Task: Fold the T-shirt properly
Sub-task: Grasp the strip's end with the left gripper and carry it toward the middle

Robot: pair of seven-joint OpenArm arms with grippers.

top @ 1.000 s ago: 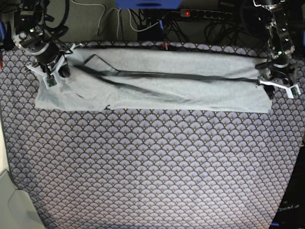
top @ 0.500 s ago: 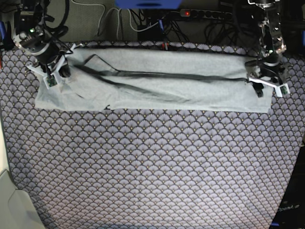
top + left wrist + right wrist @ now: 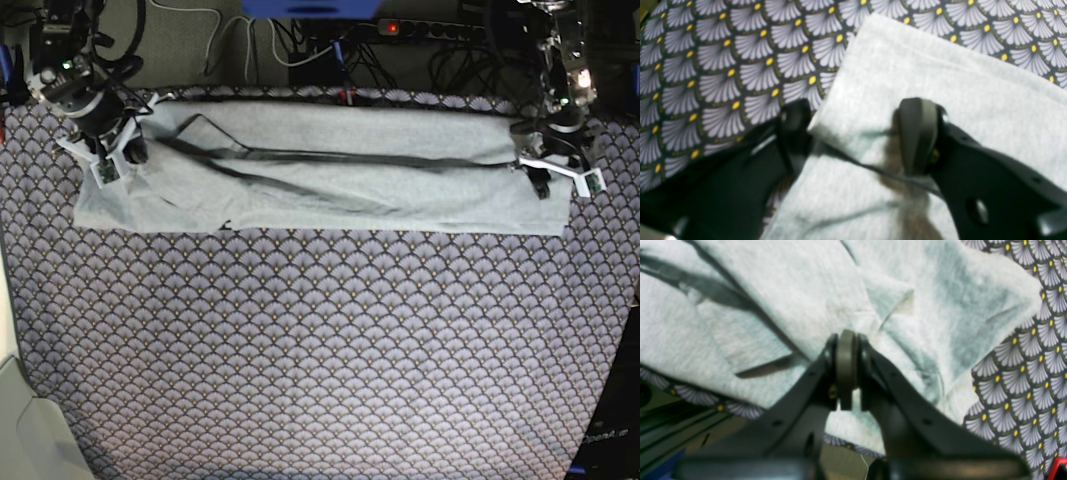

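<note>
Across the far half of the fan-patterned tablecloth (image 3: 320, 340) lies the T-shirt (image 3: 330, 170), already doubled into a long grey band whose long axis runs side to side, dark trim lines following it. It looks light, soft and limp, so it should sag unless lifted by both ends; the end corners seem the best hold. The right gripper (image 3: 846, 360) is pressed together, apparently pinching a ridge of cloth at its end. The left gripper (image 3: 857, 133) stands spread, straddling the opposite edge.
</note>
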